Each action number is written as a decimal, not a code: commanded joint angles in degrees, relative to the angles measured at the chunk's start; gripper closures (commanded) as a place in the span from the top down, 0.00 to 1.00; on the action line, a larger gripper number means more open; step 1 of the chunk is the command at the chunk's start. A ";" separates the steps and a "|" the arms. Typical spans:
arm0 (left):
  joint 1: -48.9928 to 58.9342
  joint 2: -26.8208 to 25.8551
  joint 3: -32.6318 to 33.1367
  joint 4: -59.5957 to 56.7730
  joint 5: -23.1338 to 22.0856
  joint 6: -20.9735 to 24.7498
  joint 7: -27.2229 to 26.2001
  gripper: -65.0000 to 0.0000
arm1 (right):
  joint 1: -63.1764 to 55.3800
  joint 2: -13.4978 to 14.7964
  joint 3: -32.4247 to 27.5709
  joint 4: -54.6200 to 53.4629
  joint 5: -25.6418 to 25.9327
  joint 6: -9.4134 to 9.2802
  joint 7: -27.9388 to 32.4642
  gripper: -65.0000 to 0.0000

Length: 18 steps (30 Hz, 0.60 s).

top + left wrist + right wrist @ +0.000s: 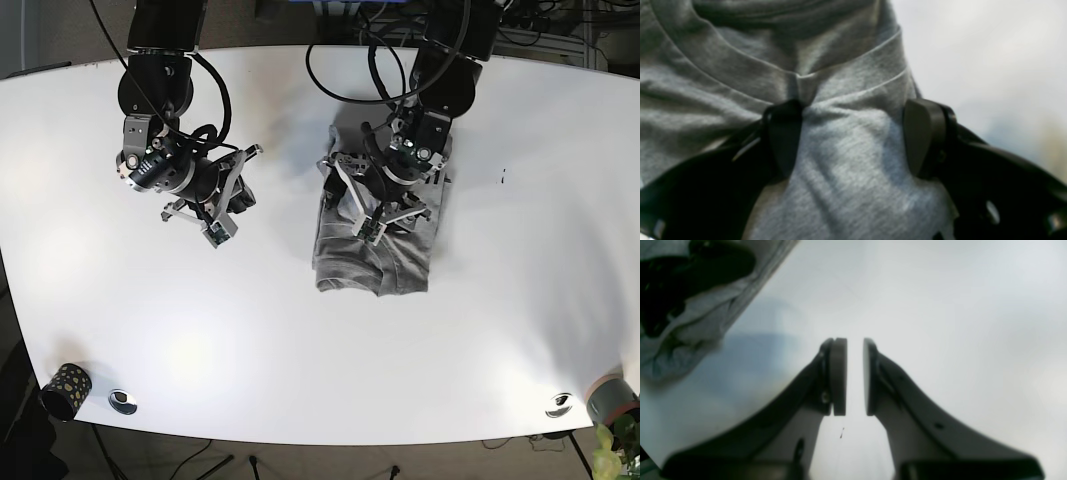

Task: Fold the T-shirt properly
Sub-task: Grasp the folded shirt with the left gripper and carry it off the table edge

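The grey T-shirt (375,250) lies folded into a narrow rectangle at the middle of the white table (300,340). My left gripper (340,195) is on its upper part. In the left wrist view the gripper (853,133) is open, with its black fingers (783,140) set wide on either side of a bulge of grey cloth (846,160) just below the collar seam (750,76). My right gripper (243,197) hovers over bare table left of the shirt. In the right wrist view it (855,376) is nearly closed and empty, and the shirt's edge (690,330) shows at the upper left.
A dark patterned cup (66,388) and a small metal disc (122,401) sit at the near left corner. Another disc (558,404) and a grey cup (612,398) sit at the near right corner. Cables hang behind both arms.
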 commanded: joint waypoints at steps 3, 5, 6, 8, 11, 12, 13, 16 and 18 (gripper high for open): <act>0.29 -4.63 -2.16 -9.48 0.85 1.44 3.62 0.69 | 1.26 0.42 0.10 1.10 0.67 0.32 1.22 0.12; 0.29 -6.03 -5.59 -10.10 0.85 1.35 3.45 0.69 | 1.61 0.42 0.10 1.10 0.67 0.32 1.22 0.12; 0.38 -6.83 -8.05 -10.10 0.85 1.17 3.45 0.69 | 1.61 0.42 0.10 1.28 0.67 0.32 1.22 0.12; 0.29 -8.50 -11.57 -10.19 0.94 0.47 4.24 0.69 | 1.88 0.42 0.10 1.10 0.67 0.32 1.22 0.12; 0.29 -12.19 -15.43 -10.19 0.94 -4.37 6.52 0.69 | 2.40 0.42 0.10 1.10 0.67 0.32 1.22 0.12; 0.20 -13.77 -16.58 -10.19 0.94 -7.36 7.40 0.69 | 2.40 0.42 0.10 1.19 0.67 0.32 1.22 0.12; 0.12 -15.27 -17.28 -10.36 1.02 -9.64 7.93 0.69 | 2.49 0.42 0.10 1.28 0.67 0.32 1.22 0.12; -1.38 -20.10 -19.21 -13.35 1.02 -15.18 8.28 0.69 | 2.76 0.42 0.10 1.28 0.67 0.32 1.22 0.12; -2.43 -22.39 -20.36 -16.87 1.02 -16.23 8.28 0.69 | 2.76 0.42 0.10 1.54 0.67 0.32 1.22 0.12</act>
